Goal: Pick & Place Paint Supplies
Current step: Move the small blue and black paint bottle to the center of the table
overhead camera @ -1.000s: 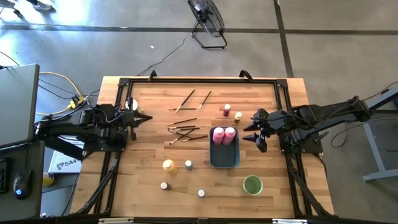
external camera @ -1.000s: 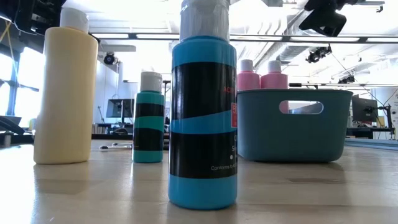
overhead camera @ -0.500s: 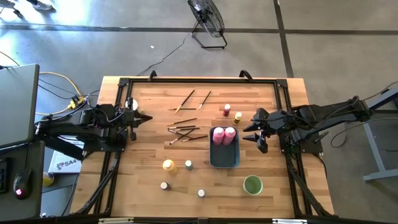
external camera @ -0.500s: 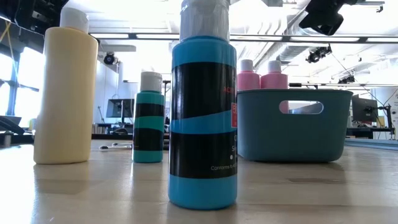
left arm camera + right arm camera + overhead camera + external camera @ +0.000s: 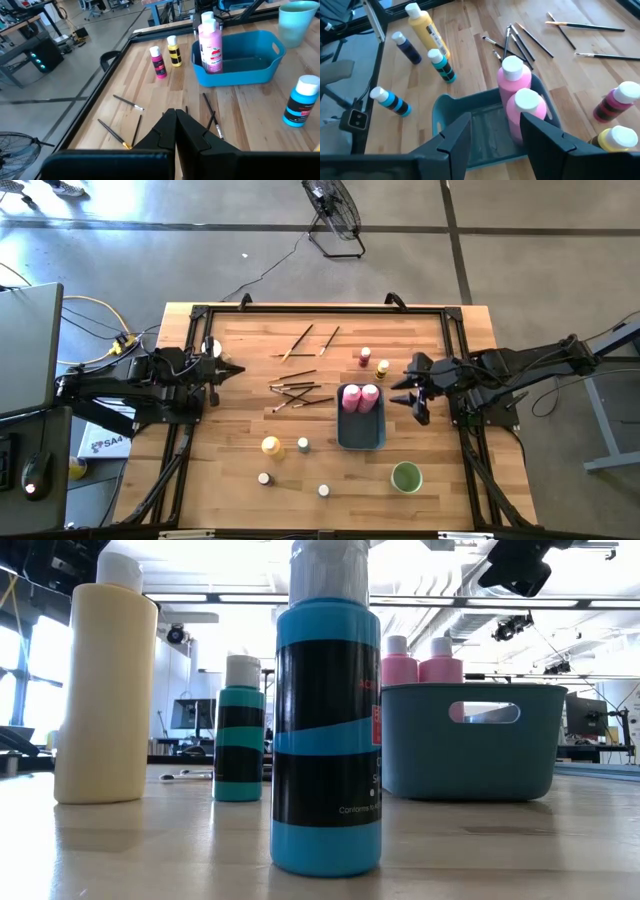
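Right now your right gripper (image 5: 412, 393) hangs with its fingers spread and empty, just beside the right side of the blue-grey tray (image 5: 361, 436). Two pink squeeze bottles (image 5: 519, 106) stand upright together at the tray's far end. Beyond it, a small pink jar (image 5: 365, 356) and a yellow jar (image 5: 383, 367) sit close together on the table (image 5: 240, 410). Loose paintbrushes (image 5: 298, 389) lie left of the tray. Your left gripper (image 5: 228, 370) waits pinched shut at the table's left side.
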